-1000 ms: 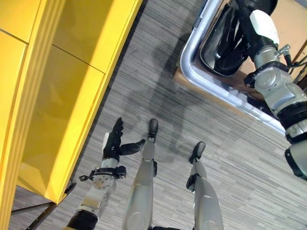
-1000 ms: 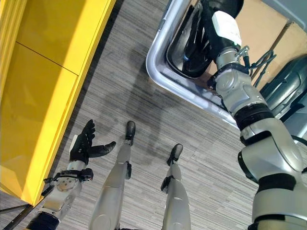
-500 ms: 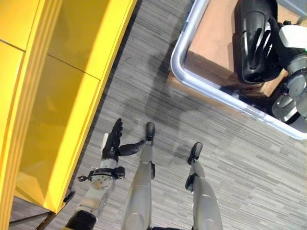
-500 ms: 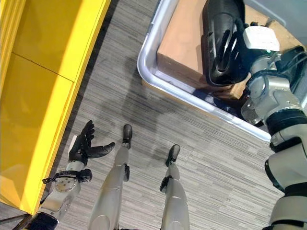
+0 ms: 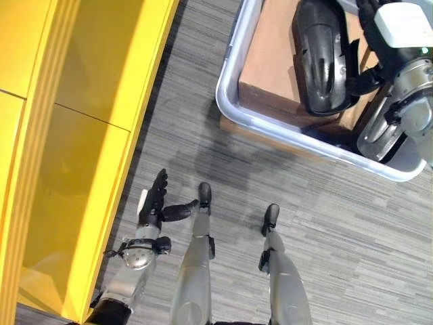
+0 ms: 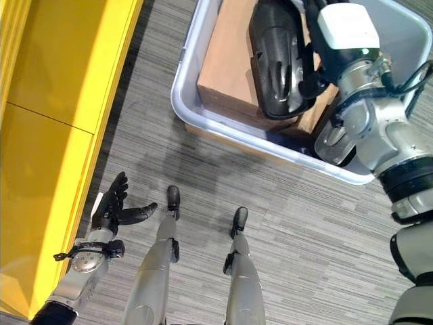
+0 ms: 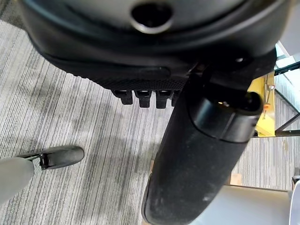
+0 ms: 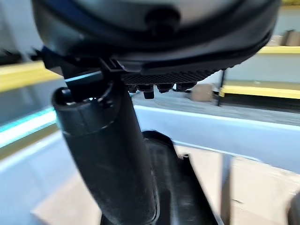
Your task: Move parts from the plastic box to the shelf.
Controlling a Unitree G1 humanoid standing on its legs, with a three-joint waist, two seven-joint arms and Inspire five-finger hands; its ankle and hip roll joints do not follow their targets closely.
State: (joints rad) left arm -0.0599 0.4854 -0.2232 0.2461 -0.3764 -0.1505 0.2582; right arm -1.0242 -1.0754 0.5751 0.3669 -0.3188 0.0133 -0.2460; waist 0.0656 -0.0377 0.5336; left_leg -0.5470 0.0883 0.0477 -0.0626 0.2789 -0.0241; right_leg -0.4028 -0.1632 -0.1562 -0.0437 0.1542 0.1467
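1. Shelf (image 5: 81,135), yellow, runs down the left side, its panels bare where they can be seen; its lower edge meets the grey striped carpet (image 5: 325,244).
2. Left hand (image 5: 154,206) hangs low just beside the shelf's edge, above the carpet, with its fingers straight and spread and the thumb stuck out sideways, grasping nothing. In the left wrist view the thumb (image 7: 197,154) stands clear with carpet past it.
3. Plastic box (image 6: 223,128), pale grey with a rounded rim, sits on a brown base to the upper right, well apart from the shelf, with a bare strip of carpet between the two.
4. Inside the box lies a brown cardboard block (image 6: 226,74), taking up the part nearest the shelf.
5. A black moulded part (image 6: 277,57), long and glossy, lies on top of the cardboard, inside the box's walls.
6. Right hand (image 5: 369,64) is at the far side of the black part, over the box. Its dark fingers are straight and spread, with only the thumb by the part's edge, but I cannot tell whether it touches the part.
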